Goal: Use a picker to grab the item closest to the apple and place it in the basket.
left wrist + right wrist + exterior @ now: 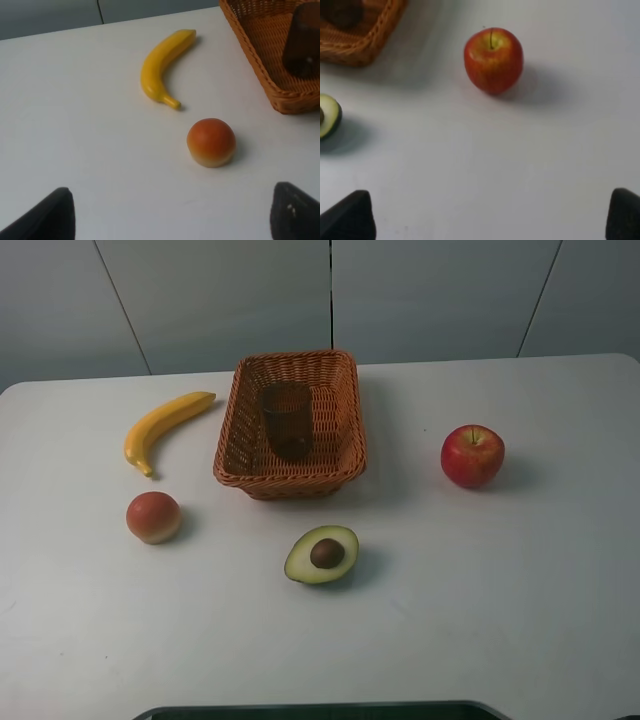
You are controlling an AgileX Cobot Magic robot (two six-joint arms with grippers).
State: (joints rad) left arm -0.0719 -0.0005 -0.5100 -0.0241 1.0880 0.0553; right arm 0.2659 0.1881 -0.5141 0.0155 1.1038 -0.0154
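Observation:
A red apple [472, 455] [493, 60] sits on the right of the white table [520, 600]. An avocado half [322, 554] [327, 116] lies cut side up at front centre, left of the apple. Behind it stands the wicker basket [340, 455] [260, 65] [365, 42], with a brown cup [287, 420] [302, 40] inside. My left gripper [172, 220] is open above the table, short of a peach [211, 142]. My right gripper [485, 220] is open, well short of the apple. Neither gripper shows in the exterior view.
A yellow banana [165, 428] [162, 67] lies left of the basket. The red-orange peach [153, 517] sits in front of the banana. A dark edge [320, 710] runs along the table's front. A grey panelled wall [200, 300] stands behind.

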